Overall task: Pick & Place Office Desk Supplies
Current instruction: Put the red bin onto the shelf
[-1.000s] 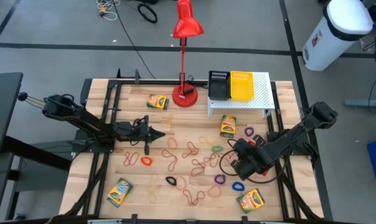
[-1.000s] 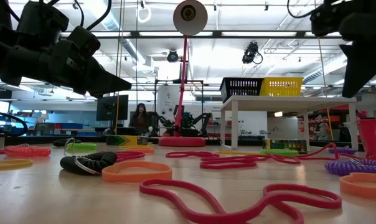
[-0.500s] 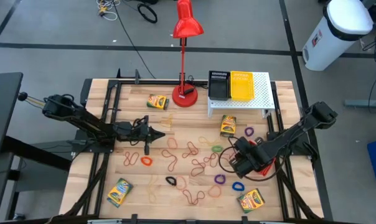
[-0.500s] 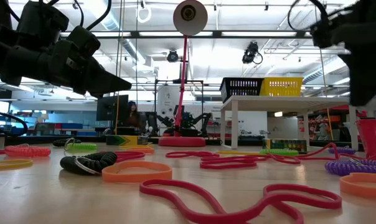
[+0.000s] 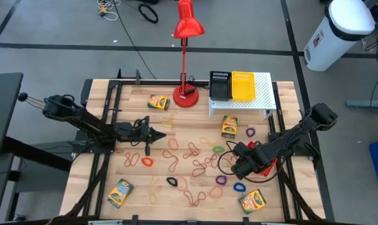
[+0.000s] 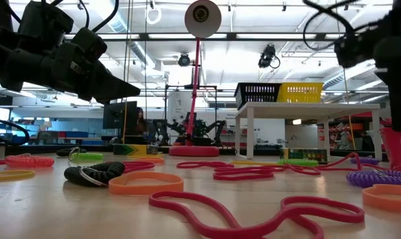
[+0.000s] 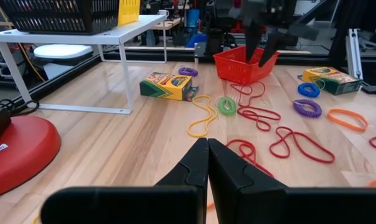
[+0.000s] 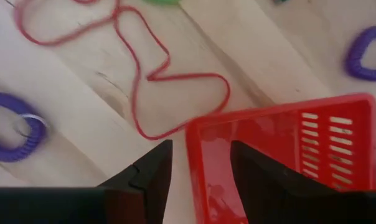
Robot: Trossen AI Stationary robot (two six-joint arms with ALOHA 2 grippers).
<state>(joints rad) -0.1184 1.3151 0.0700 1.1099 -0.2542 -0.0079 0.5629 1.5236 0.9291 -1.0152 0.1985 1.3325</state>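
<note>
In the high view you have the right gripper at lower right of the frame, hovering at the near corner of the red mesh bin, which is mostly hidden under the arm; the left gripper waits left of centre, pointing toward the middle of the table. Rubber-band loops lie scattered across the centre, among them a purple coil and a blue coil just below your right gripper, and crayon boxes sit apart: one right of centre under the white shelf, one at lower right. The black bin and yellow bin stand on that shelf. In the low view the red bin sits at the right edge with the right arm dark above it. In the left wrist view your left fingers are pressed together, holding nothing, and the red bin lies far off toward the upper middle, so the right arm is clearly the nearer one. In the right wrist view the right fingers stand partly apart, straddling the corner of the red bin: one finger outside the wall, the other over the inside. They do not appear clamped on it, so judge the grip as not yet made.
</note>
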